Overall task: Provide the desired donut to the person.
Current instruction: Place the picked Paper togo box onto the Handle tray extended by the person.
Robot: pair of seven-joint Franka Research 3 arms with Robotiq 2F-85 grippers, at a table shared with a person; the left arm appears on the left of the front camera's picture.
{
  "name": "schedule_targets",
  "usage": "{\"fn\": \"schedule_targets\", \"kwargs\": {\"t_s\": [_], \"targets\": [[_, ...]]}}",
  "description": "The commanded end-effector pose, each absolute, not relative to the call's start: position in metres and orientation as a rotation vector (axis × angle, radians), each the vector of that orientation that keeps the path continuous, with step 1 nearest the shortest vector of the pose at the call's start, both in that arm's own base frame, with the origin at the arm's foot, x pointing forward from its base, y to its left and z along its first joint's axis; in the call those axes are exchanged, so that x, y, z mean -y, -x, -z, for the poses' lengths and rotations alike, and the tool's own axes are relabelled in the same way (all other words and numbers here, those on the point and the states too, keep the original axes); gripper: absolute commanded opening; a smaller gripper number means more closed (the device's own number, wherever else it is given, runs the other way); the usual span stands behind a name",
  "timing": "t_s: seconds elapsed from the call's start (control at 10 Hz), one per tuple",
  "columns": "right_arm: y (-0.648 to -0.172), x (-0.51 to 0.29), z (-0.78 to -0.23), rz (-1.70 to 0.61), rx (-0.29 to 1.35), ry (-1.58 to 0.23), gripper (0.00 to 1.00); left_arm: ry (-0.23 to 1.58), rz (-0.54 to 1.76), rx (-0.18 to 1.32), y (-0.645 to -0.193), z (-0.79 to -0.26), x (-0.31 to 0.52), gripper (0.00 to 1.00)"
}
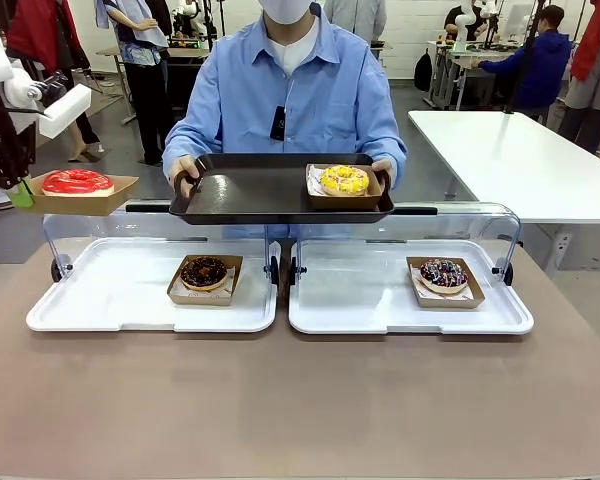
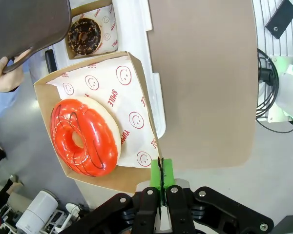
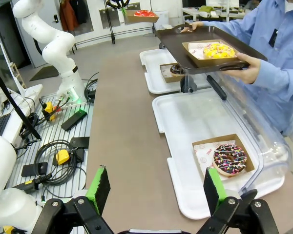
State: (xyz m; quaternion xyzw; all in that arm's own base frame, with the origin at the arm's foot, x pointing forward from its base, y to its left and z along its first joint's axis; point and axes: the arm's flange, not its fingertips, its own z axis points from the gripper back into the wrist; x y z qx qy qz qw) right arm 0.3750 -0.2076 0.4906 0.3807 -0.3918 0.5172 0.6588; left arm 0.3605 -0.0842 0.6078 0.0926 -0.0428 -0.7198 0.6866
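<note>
My left gripper [image 1: 21, 194] is raised at the far left, shut on the edge of a brown cardboard tray [image 2: 136, 183] that holds a red-glazed donut [image 1: 77, 182] [image 2: 85, 136]. Its green pads [image 2: 167, 173] pinch the tray's rim. Across the table, the person [image 1: 290, 95] holds out a black serving tray [image 1: 250, 190] with a yellow donut [image 1: 345, 180] [image 3: 218, 49] on it. A chocolate donut [image 1: 204, 272] [image 2: 85, 36] sits on the left white tray [image 1: 110, 300]. A sprinkled donut [image 1: 443, 274] [image 3: 229, 159] lies on the right white tray [image 1: 360, 300]. My right gripper [image 3: 156, 187] is open over the table edge.
A clear plastic guard [image 1: 460, 225] stands behind the two white trays. A white table [image 1: 520, 150] is at the back right. Cables and small boxes [image 3: 58, 156] lie on a platform beside the table. The brown tabletop [image 1: 300, 400] stretches in front of the trays.
</note>
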Motion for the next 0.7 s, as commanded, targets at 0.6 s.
{"fn": "schedule_targets", "kwargs": {"t_s": [0.6], "targets": [[-0.3736, 0.2069, -0.4895, -1.174, 0.879, -0.851, 1.0, -0.214, 1.613, 0.095, -0.358, -0.607, 0.0849, 0.0]]}}
